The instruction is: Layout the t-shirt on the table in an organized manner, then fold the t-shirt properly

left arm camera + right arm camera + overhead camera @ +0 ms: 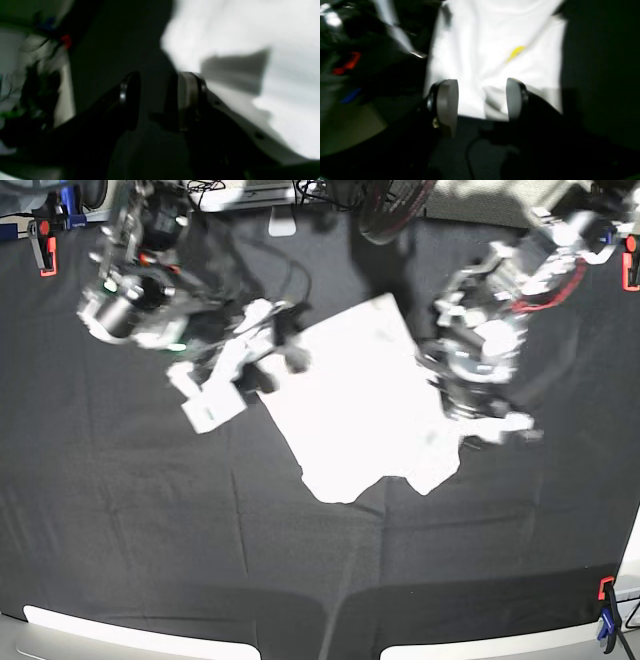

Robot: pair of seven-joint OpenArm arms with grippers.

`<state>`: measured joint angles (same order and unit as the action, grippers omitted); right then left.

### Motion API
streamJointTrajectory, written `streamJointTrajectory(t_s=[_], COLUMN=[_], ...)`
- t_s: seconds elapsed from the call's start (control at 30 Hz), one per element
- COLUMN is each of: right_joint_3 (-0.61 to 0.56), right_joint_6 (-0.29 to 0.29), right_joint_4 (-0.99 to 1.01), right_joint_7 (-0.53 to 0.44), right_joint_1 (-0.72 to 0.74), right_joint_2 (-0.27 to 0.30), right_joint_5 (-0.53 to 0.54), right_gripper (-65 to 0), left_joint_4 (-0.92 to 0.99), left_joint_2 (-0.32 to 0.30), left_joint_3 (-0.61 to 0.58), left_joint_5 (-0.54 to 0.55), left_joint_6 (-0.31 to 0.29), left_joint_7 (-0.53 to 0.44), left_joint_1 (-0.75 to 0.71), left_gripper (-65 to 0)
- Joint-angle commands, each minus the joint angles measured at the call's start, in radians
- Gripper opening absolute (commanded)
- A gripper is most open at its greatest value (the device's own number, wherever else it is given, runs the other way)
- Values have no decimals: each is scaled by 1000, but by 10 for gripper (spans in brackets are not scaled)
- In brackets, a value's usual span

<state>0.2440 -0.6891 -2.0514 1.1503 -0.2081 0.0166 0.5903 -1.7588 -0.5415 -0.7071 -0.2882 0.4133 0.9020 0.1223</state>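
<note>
Beneath both arms' fingers the black table [120, 510] carries the white t-shirt [365, 410], its print partly visible, with the right fingers [482, 100] spread wide over its edge gripping nothing, the left fingers [155, 100] parted beside it, blurred.

A robotics lab: black-draped table [120, 520] secured by red clamps [45, 252], cables [300, 190] along the frame's top edge.
</note>
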Motion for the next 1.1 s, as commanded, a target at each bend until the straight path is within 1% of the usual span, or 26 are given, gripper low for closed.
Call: streamJointTrajectory(t_s=[0.0,0.07,0.17,0.37,0.47,0.53,0.57,0.6,0.67,0.73,0.83,0.9,0.93,1.0,1.07], right_joint_3=[23,71,140,265,334,386,414,439,480,500,497,471,446,375,282], right_joint_6=[-9,-9,-9,-9,-9,-9,-9,-9,-9,-9,-9,-9,-9,-9,-9], right_joint_4=[-40,-80,-138,-251,-305,-305,-305,-305,-305,-305,-305,-305,-305,-247,-134], right_joint_7=[-18,-18,-18,-18,-18,-18,-16,-15,-15,-15,-15,-15,-15,-18,-53], right_joint_1=[-5,-35,-108,-343,-488,-587,-636,-678,-763,-843,-941,-993,-1012,-1033,-1033], right_joint_2=[3,7,16,61,84,100,110,117,123,129,128,128,132,145,175], right_joint_5=[-1,-14,-8,-8,-8,-8,-2,19,40,42,48,44,31,-42,-123], right_gripper=[-350,-350,-350,-350,-350,-350,-350,-350,-350,-350,-350,-350,-350,-350,-350], left_joint_4=[-55,-142,-275,-467,-525,-560,-575,-589,-597,-597,-597,-597,-592,-517,-396], left_joint_2=[-24,-60,-88,-93,-94,-95,-99,-110,-145,-183,-199,-198,-195,-175,-143], left_joint_3=[8,14,40,152,221,268,290,308,335,344,344,344,344,344,344], left_joint_5=[-24,-24,-21,37,37,37,38,51,103,135,155,223,259,301,316], left_joint_6=[30,30,29,29,23,-16,-34,-44,-44,-43,-53,-116,-143,-217,-305], left_joint_7=[-6,-2,3,4,44,85,91,92,87,69,66,43,4,-81,-135], left_joint_1=[13,-13,-89,-347,-480,-563,-607,-649,-731,-813,-932,-1014,-1056,-1120,-1130], left_gripper=[-420,-420,-420,-420,-420,-420,-420,-420,-420,-420,-420,-420,-420,-420,-420])
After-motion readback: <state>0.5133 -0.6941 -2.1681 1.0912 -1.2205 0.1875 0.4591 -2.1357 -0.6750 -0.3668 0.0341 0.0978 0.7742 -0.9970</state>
